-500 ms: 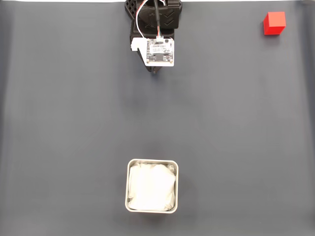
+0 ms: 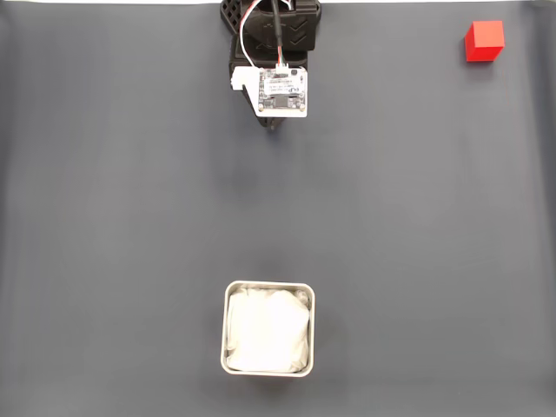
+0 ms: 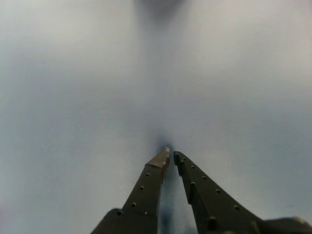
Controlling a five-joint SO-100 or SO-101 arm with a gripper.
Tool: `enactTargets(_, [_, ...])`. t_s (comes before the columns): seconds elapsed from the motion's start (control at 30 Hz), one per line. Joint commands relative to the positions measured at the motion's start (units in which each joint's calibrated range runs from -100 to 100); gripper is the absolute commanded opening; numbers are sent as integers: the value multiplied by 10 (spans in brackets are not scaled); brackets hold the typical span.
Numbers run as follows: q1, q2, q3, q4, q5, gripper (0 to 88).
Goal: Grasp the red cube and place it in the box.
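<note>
Step now: we judge this is the very start. We have not gone to the red cube (image 2: 484, 41) yet, so the job is to reach it.
Hand: in the wrist view our hand (image 3: 170, 157) has its two fingers close together, tips almost touching, with nothing between them. It hangs low over the bare surface (image 3: 73, 97).
Arm: in the fixed view our arm (image 2: 276, 61) sits at the top middle, straight above the box (image 2: 268, 327) and far from it.
Red cube: it rests alone on the surface (image 2: 130, 217), far from the box, up and to the right of it in the fixed view, near the top right corner.
Box: it is open, with a shiny rim and soft white stuff inside. There is room for the cube.
How to do it well: we should swing toward the cube first, away from the box. We should spread the fingers wide before we come down. We put one finger on each flat side of the cube, then squeeze gently.
Watch out: the cube is near the edge of the surface. A bump could push it off, so we go down slowly.
</note>
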Motion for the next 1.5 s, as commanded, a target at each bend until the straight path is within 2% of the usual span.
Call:
enactTargets(0.0, [-8,1,5,12,-7,0])
enactTargets(0.1, [-47,0,5,13,0,0])
enactTargets(0.47, [-45,0,5,13,-3,0])
enactTargets(0.83, [17,0,5,13,0,0])
enactTargets(1.4, [12,1,5,10,-11,0])
enactTargets(1.47, [16,4,5,-18,-9,0])
